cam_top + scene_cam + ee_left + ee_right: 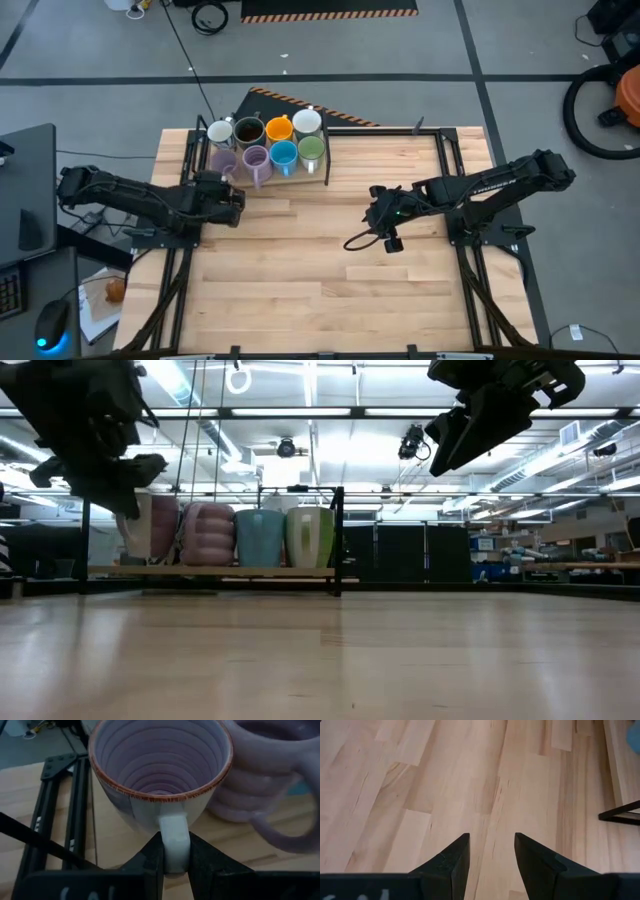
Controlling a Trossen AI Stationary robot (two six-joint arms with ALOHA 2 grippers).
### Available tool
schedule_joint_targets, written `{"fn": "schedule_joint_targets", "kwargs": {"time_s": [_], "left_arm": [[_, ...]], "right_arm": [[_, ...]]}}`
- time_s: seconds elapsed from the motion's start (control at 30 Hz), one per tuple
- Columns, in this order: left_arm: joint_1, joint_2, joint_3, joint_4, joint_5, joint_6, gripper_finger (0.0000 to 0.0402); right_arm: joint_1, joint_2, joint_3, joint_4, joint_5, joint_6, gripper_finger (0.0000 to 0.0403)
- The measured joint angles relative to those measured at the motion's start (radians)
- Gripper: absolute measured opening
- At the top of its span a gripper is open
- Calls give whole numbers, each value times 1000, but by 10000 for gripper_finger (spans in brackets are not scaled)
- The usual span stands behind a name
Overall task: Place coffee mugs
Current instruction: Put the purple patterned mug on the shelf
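Wooden table (320,290): left gripper (175,865) clamps lavender mug's (160,775) handle, mouth upward, upper left; right gripper (490,852) open, centre-right.

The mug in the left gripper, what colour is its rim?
Reddish-brown rim on the lavender mug, clearest in the left wrist view.

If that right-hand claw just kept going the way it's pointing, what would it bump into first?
Most likely only the bare light wooden tabletop. The right gripper, jaws open and empty, points down at the planks in its wrist view, with nothing between. The black metal rack sits off to one side, though depth is hard to judge.
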Motion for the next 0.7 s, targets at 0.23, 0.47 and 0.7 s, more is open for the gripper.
{"fn": "schedule_joint_targets", "kwargs": {"time_s": [0.23,0.47,0.7], "left_arm": [[83,-1,-35,84,22,84,64],[132,-1,-54,151,43,148,64],[143,-6,-55,165,42,193,91]], "right_arm": [[0,0,0,0,0,1,161],[0,0,0,-1,-25,6,161],[0,0,0,-2,-26,13,161]]}}
